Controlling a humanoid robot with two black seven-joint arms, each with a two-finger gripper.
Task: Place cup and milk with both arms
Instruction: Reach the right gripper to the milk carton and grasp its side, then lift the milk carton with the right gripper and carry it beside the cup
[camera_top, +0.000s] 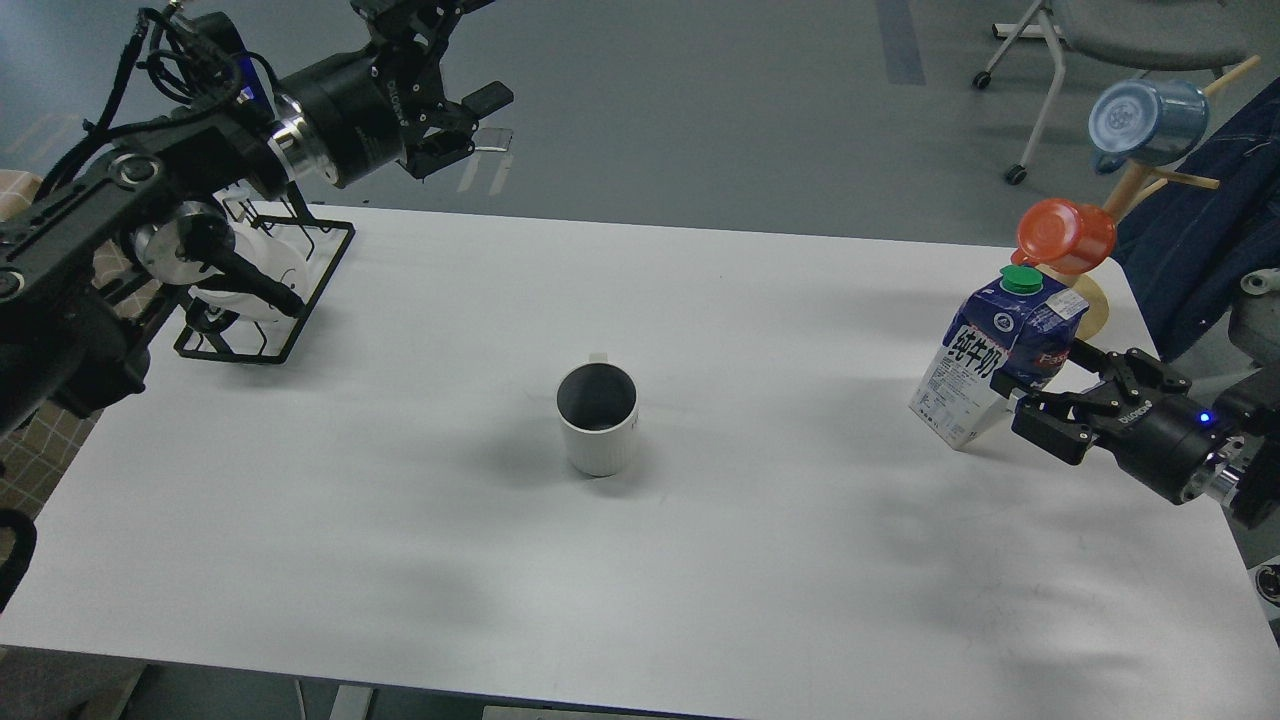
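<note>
Nearest, white table (420, 580), bare front part. Cup (597, 418) stands upright about mid-table, white ribbed sides, dark grey inside, small nub on the far rim; nothing touches it, both arms well apart from it.

Right side: right gripper (1015, 385) comes in low from the right edge, blue light on its wrist. Its jaws are clamped on the milk (995, 358), one finger on the far side of the carton's lower part, one on the near side. Milk is upright, green cap (1021, 280) up, black characters on the white face toward the camera. Carton's base is at the table surface or just above; cannot tell if it touches.

Just behind the milk, a wooden mug stand (1140, 185) at the table's far right corner, orange-red cup (1066, 235) hung on a lower peg, translucent blue mug (1146, 122) on a higher peg. Dark blue cloth (1200, 230) beside it to the right.

Left side: black wire rack (290, 290) near the far left table edge, a white dish (255, 275) in it, partly hidden by the arm.

Farther: left gripper (470, 125) held high beyond the table's far edge, jaws apart, nothing between them. Grey floor and a wheeled chair (1100, 40) at far right.
</note>
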